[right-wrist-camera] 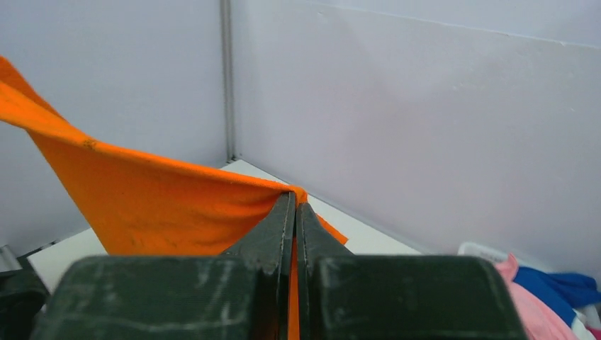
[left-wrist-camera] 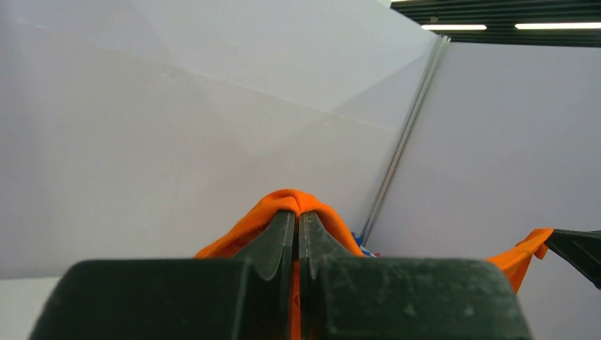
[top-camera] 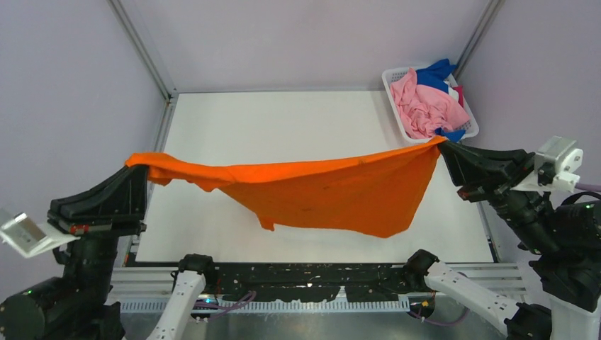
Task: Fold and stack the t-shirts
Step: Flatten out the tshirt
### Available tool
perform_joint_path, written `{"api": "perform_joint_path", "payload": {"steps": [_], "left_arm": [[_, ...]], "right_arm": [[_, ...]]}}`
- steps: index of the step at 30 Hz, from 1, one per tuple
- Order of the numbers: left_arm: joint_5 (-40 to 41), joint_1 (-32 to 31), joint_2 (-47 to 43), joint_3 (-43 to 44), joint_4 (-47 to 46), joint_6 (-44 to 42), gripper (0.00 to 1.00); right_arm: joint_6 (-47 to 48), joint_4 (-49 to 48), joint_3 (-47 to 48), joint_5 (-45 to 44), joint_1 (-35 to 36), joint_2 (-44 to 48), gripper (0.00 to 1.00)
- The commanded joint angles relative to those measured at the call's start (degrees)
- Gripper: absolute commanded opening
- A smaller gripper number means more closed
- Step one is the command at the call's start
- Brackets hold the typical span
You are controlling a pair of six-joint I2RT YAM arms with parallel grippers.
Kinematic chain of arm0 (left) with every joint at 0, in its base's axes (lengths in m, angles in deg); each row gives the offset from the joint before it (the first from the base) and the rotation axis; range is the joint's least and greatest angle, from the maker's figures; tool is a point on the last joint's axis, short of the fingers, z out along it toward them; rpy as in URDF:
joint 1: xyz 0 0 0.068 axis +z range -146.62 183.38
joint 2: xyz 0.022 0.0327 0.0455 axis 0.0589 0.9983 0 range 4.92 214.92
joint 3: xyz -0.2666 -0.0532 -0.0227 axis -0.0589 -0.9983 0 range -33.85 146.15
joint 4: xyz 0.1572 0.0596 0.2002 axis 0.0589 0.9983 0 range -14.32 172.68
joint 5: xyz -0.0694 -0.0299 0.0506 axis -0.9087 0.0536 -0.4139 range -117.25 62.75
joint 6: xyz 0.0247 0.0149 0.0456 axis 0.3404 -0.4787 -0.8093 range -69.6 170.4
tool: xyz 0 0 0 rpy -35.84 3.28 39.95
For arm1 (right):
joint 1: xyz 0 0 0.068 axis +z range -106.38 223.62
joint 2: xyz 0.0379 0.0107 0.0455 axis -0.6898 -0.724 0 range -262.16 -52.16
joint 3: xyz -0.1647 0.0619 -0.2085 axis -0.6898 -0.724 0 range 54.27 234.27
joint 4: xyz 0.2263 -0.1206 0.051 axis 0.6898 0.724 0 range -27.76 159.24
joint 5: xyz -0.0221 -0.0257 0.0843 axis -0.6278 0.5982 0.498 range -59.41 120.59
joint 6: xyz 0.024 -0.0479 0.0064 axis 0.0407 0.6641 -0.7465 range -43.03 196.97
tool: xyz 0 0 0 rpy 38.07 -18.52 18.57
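The orange t-shirt (top-camera: 319, 191) hangs stretched in the air above the white table, held at both ends. My left gripper (top-camera: 139, 164) is shut on its left end; in the left wrist view the orange cloth (left-wrist-camera: 294, 202) bulges over the closed fingertips (left-wrist-camera: 282, 230). My right gripper (top-camera: 441, 144) is shut on its right end; in the right wrist view the orange t-shirt (right-wrist-camera: 156, 202) spreads left from the closed fingertips (right-wrist-camera: 283, 212). The pink t-shirt (top-camera: 425, 108) and a blue t-shirt (top-camera: 436, 73) lie crumpled in the basket.
The white mesh basket (top-camera: 393, 74) stands at the table's (top-camera: 283, 127) back right corner, just behind the right gripper. Grey walls with metal corner posts close in the back and sides. The basket's clothes also show in the right wrist view (right-wrist-camera: 546, 297).
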Motion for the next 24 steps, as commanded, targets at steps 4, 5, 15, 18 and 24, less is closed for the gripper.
{"api": "perform_joint_path", "payload": {"steps": [4, 5, 15, 18, 24], "left_arm": [[-0.8, 0.1, -0.3, 6.7, 1.5, -3.0, 0.0], [-0.6, 0.0, -0.1, 6.7, 1.4, -3.1, 0.0], [7.5, 0.1, 9.0, -4.4, -3.8, -3.0, 0.0], [11.2, 0.1, 13.8, -10.5, -8.0, -2.8, 0.0], [15.7, 0.1, 31.6, -17.9, -12.4, -1.7, 0.0]], "right_arm": [[-3.8, 4.5, 5.4, 12.2, -0.1, 1.3, 0.05], [-4.1, 4.5, 5.1, 10.9, -0.1, 1.6, 0.05], [-6.6, -0.1, -3.6, -8.0, 0.0, -0.6, 0.05], [-6.7, -3.8, -8.9, -24.1, -0.1, -4.4, 0.05], [-2.8, -15.5, -18.6, -37.0, -3.1, -17.0, 0.07]]}}
